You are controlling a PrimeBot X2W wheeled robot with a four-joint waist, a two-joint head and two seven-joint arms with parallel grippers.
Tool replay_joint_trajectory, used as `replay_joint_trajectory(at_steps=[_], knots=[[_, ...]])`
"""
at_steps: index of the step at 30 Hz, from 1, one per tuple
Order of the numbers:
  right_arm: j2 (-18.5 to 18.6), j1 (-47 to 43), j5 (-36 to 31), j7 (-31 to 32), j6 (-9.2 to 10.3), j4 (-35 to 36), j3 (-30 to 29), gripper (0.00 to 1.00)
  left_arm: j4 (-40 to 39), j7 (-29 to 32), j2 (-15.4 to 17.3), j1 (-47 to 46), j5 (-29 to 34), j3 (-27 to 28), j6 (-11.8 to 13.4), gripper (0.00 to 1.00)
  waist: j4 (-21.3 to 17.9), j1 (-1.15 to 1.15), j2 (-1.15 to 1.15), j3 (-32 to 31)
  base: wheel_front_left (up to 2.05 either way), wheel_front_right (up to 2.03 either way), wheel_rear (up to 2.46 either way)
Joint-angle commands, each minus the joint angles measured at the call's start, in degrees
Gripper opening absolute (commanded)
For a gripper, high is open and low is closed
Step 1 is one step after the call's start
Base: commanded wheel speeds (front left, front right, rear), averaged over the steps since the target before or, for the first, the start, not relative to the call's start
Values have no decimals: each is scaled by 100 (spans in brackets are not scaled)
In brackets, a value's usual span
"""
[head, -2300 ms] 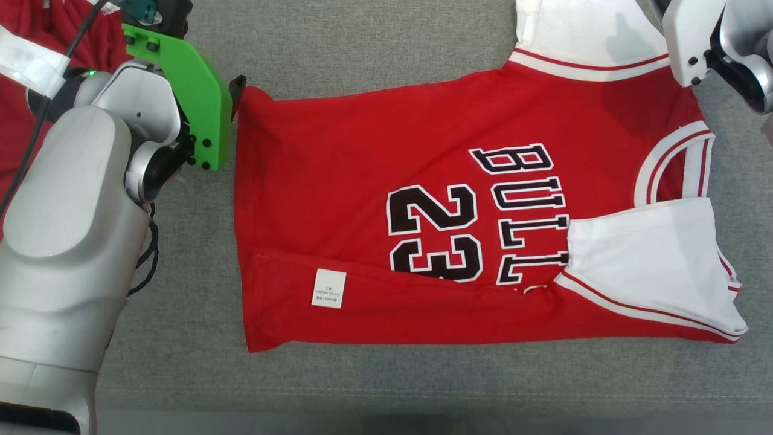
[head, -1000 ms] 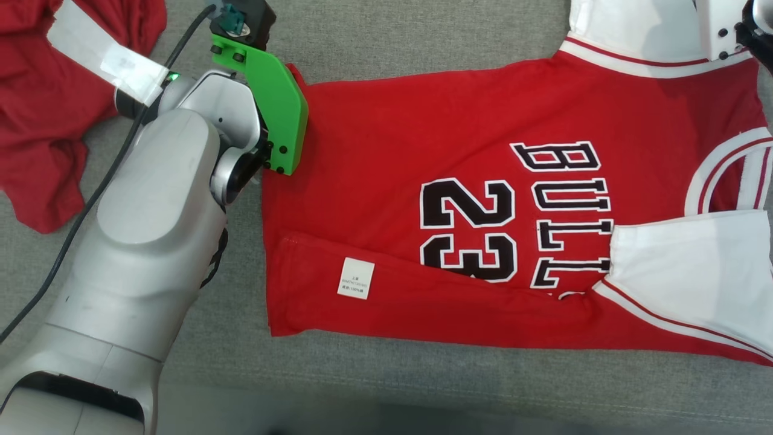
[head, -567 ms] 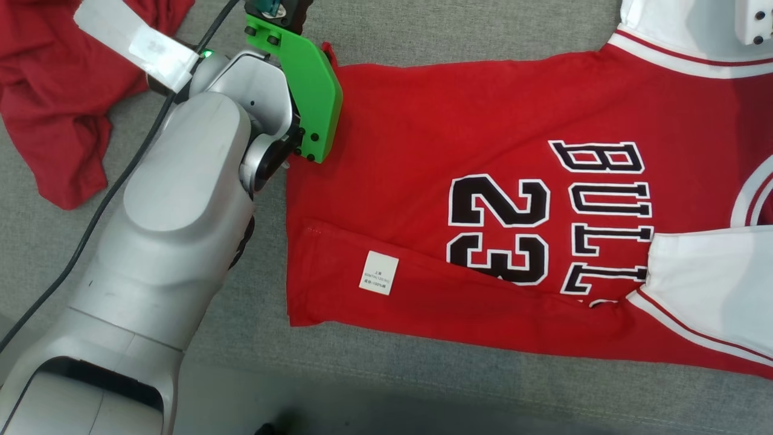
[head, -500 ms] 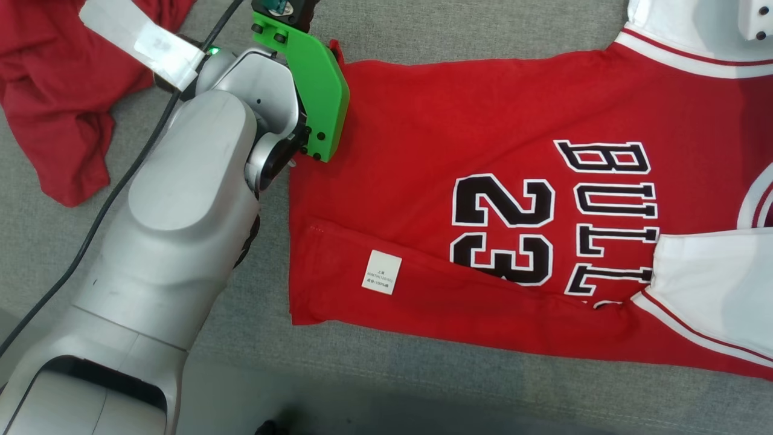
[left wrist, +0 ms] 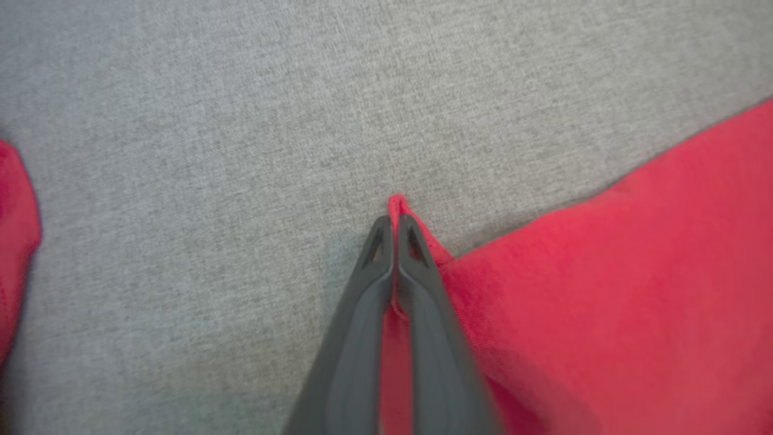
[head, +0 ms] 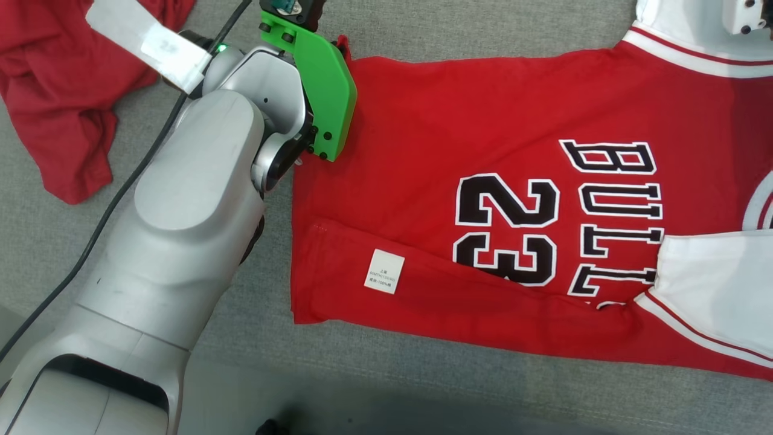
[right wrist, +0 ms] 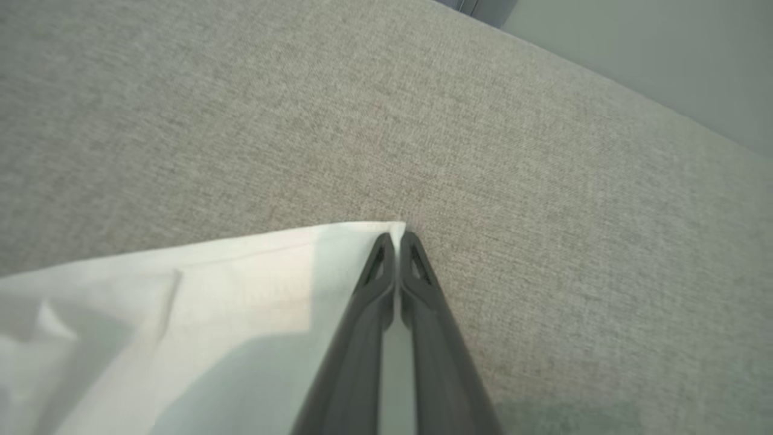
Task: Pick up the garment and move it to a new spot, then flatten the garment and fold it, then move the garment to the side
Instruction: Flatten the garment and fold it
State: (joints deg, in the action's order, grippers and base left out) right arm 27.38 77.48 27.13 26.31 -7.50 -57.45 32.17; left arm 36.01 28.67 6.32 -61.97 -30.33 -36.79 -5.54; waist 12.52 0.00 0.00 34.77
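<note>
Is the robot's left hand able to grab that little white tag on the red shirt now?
Probably not yet. The white tag lies uncovered on the red shirt, but the left hand is shut, pinching the shirt's far corner. It would have to let go first.

The jersey (head: 483, 121) is cut off at its collar end; the label (head: 387, 272) on it (white, near its hem) has unreadably small print.

The garment (head: 459, 109) lies flat on the bench (head: 423, 386), near its front edge. The left claw (left wrist: 394, 226) pinches its far left corner, the right claw (right wrist: 397, 241) its far right. Another cloth (head: 54, 103) lies apart toward the left edge.
</note>
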Motion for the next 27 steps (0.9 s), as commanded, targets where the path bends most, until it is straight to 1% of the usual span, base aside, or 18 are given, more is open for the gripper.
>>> replay_joint_trajectory(at_steps=[1,4,7,9,13,15,19,20,22,27], knots=[[38,-397,19,44,4,-121,51,0,61,-58,7,106,-42,2,35,0,-44,0,0,-57,0,0,0],[29,-324,1,-363,4,56,-53,0,84,-316,78,87,14,101,182,0,-106,0,0,-133,0,0,0],[-12,-301,-14,-838,4,207,-176,0,175,-578,145,102,72,215,395,0,-167,0,0,-241,0,0,0],[5,-385,-73,-1124,4,297,-142,0,247,-773,149,122,75,295,541,0,-212,0,0,-327,0,0,0],[58,-534,-61,-1569,5,350,-249,0,406,-1052,215,160,81,445,815,0,-301,0,0,-498,0,0,0],[70,-575,-25,-1811,5,393,-334,0,472,-1091,215,207,41,469,877,0,-331,0,0,-583,0,0,0],[131,-822,92,-2209,5,580,-360,0,532,-1170,216,372,-20,480,911,0,-374,0,0,-787,0,0,0],[223,-962,164,-2406,5,765,-367,0,531,-1226,244,492,-52,495,937,0,-406,0,0,-905,0,0,0],[297,-1189,266,-2528,5,978,-365,0,482,-1317,271,623,-61,510,981,0,-436,0,0,-1030,0,0,0],[676,-1977,599,-2604,5,1802,-355,0,302,-1479,310,1048,-143,567,1096,0,-526,0,0,-1333,0,0,0]])
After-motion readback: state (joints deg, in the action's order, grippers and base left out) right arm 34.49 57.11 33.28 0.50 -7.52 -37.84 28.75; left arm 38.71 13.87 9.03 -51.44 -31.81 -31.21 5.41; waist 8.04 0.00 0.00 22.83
